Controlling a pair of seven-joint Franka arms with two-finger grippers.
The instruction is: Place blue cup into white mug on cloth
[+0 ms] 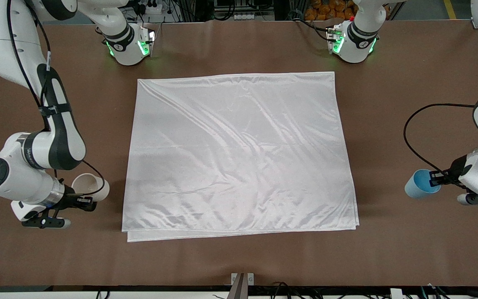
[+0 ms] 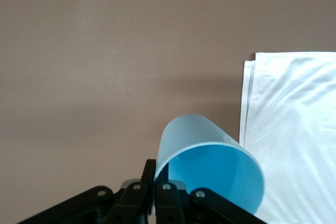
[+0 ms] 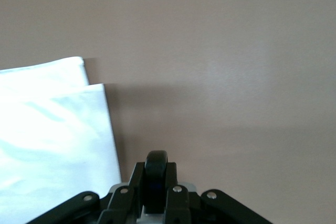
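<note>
From the front view, the cloth (image 1: 239, 153) is seen spread flat in the middle of the surface (image 1: 388, 257), with nothing on it. The left hand (image 1: 439, 178) is clenched on the rim of the blue cup (image 1: 419, 187), which is tilted, at the left arm's end of the surface and well apart from the cloth. The right hand (image 1: 82, 198) is clenched on the white mug (image 1: 91, 187) at the right arm's end, just beside the cloth's edge. The step in hand is judged to be the carrying of both vessels inward. It would be done best if the mug were set upright on the cloth first, mouth up, and only then the cup brought over it and lowered straight, since the cup is only slightly narrower. Both hands are held well above the surface, fingers pointing nearly straight down.

In the left wrist view, the blue cup (image 2: 210, 166) is shown pinched by its wall between the fingers (image 2: 168, 195), mouth toward the camera, with the cloth's folded corner (image 2: 294, 129) near.

In the right wrist view, a dark shape is seen between the fingers (image 3: 178, 198); the mug's body is hidden, and the cloth (image 3: 52, 129) lies beside.
</note>
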